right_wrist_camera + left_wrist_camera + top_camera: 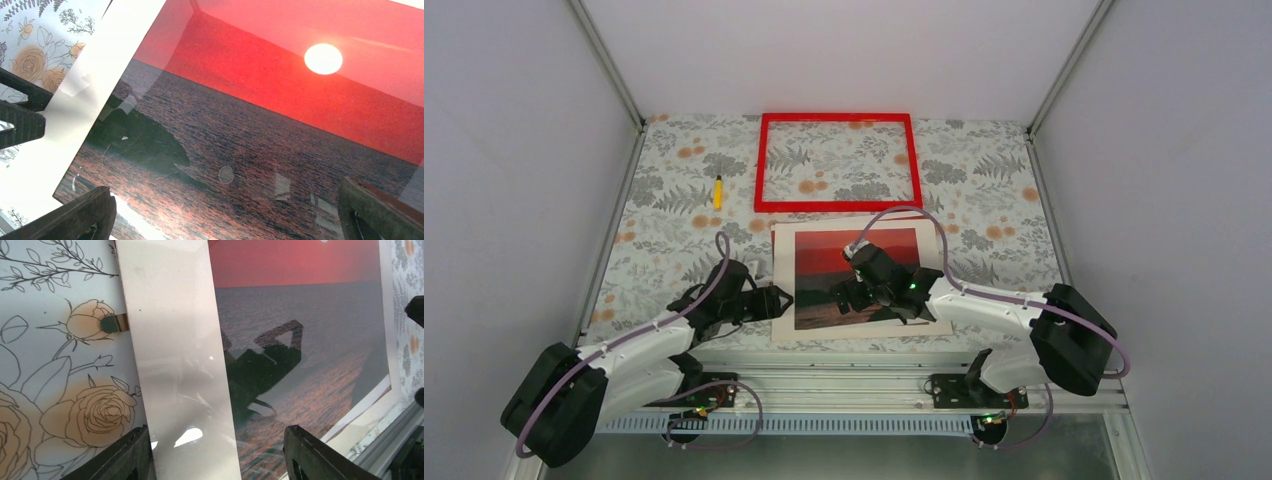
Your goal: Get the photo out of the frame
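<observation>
**While the frame sits empty at the back, the photo lies flat by the near edge**

Since the frame point(836, 205) shows only floral tablecloth point(674, 230) through its opening, the photo point(819, 270) is out of it. The photo lies flat on the cloth just in front of the frame's near bar, apart from it, slightly skewed, with its near edge close to the table's front rail. White border all round, red sky, white sun, dark sea.

Left gripper point(782, 301) sits low at the photo's left edge. Left wrist view: the left gripper point(220, 455) has its jaws spread wide, both fingers point(125, 457) at the bottom of the picture, the white border and dark sea under the gap, nothing clamped. Glare on the border.

Right gripper point(849, 295) hangs over the middle of the print. Right wrist view: the right gripper point(225, 215) is also spread wide, fingers point(75, 217) far apart, the print filling the gap below, not pinched. Whether the tips touch the paper, cannot tell.

Yellow-handled tool point(717, 192) lies on the cloth just left of the frame, well apart from both arms.
</observation>
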`<control>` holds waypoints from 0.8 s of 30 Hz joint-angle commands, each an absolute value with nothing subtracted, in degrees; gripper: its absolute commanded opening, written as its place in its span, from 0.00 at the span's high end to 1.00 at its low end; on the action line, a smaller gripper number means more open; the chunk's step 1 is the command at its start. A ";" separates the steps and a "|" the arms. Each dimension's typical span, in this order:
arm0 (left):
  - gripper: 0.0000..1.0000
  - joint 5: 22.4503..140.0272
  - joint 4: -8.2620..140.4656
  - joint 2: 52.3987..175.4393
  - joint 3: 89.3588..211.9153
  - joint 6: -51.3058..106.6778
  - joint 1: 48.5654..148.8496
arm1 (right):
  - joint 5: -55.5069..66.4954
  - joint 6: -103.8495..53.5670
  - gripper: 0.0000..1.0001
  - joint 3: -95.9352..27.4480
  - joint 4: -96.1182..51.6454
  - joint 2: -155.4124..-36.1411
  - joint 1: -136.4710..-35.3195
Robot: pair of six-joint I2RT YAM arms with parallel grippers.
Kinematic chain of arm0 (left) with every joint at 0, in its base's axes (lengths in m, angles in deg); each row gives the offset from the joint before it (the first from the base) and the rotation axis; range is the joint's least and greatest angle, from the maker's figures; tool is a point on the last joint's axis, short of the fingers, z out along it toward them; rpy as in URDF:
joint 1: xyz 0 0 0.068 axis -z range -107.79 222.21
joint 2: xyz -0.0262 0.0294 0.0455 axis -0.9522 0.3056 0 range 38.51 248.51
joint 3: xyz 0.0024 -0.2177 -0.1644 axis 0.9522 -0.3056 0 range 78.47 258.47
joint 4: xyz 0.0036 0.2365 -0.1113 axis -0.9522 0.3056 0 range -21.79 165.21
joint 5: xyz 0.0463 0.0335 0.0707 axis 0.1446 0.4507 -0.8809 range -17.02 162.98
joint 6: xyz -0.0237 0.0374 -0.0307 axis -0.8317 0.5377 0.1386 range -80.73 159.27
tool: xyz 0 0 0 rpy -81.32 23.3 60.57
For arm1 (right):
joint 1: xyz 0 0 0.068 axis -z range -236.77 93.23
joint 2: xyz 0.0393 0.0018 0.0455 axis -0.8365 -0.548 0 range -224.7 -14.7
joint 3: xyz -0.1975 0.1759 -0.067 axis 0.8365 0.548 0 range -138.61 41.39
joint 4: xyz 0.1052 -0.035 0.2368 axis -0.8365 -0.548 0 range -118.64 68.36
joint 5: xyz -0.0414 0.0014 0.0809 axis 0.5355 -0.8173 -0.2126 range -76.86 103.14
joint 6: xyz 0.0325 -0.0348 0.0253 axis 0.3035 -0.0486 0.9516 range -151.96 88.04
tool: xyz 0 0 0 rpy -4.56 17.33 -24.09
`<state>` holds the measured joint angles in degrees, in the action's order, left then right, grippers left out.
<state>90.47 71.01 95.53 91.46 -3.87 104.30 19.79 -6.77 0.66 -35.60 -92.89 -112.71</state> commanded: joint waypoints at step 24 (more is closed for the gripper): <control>0.41 93.19 66.98 96.95 95.24 -6.69 107.21 | 25.05 -7.39 0.00 2.05 -31.54 -90.13 -115.57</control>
